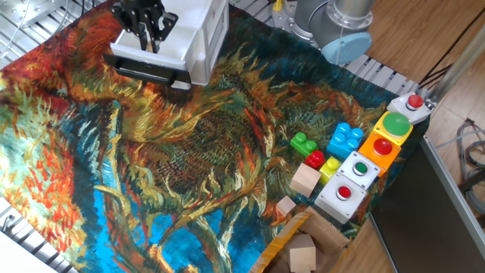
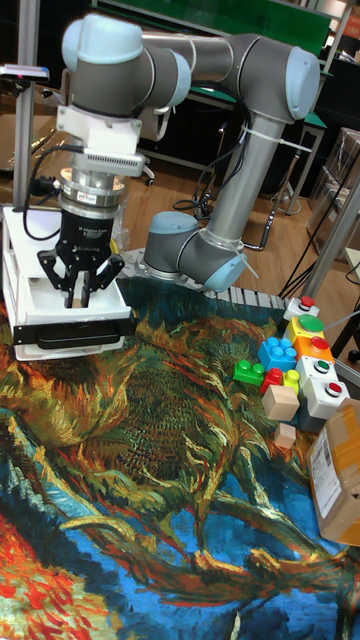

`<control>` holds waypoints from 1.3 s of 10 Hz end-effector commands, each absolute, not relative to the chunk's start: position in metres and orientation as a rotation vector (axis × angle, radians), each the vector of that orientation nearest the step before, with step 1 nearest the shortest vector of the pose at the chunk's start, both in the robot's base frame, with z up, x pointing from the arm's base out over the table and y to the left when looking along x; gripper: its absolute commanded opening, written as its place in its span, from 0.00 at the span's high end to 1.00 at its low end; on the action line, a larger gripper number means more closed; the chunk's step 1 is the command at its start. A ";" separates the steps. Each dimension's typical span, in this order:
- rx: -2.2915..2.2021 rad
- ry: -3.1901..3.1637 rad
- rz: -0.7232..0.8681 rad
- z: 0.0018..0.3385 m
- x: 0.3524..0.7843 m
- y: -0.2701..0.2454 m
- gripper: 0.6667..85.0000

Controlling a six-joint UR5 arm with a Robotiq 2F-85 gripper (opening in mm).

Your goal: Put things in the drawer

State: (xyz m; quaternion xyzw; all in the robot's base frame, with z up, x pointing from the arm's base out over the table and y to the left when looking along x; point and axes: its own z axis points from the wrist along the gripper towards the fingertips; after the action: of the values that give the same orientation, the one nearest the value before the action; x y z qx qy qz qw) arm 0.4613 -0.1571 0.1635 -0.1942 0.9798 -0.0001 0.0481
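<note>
The white drawer stands pulled out of its white box at the far left, its dark-edged front panel facing the cloth. My gripper hangs straight down over the drawer tray, fingertips just inside it. The fingers are slightly apart, and I hold a small tan wooden block between them. A tiny pale tan wooden cube lies on the cloth at the front right, far from the gripper.
Beside the small cube sit a larger wooden block, coloured toy bricks and a row of button boxes. A brown cardboard box holding another wooden block is at the front right edge. The arm's base stands behind the table.
</note>
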 end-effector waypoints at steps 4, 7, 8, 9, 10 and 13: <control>-0.669 2.935 0.023 0.153 0.469 -0.149 0.41; -0.698 2.941 0.050 0.169 0.460 -0.150 0.38; -0.698 2.950 0.073 0.181 0.453 -0.148 0.38; -0.693 2.969 0.090 0.197 0.444 -0.146 0.39; -0.691 2.979 0.098 0.209 0.438 -0.144 0.39; -0.661 2.982 0.071 0.227 0.455 -0.138 0.66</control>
State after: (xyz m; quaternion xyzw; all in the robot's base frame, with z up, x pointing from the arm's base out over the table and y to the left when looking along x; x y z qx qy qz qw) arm 0.4455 -0.1455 0.2075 -0.2237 0.9736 0.0231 0.0397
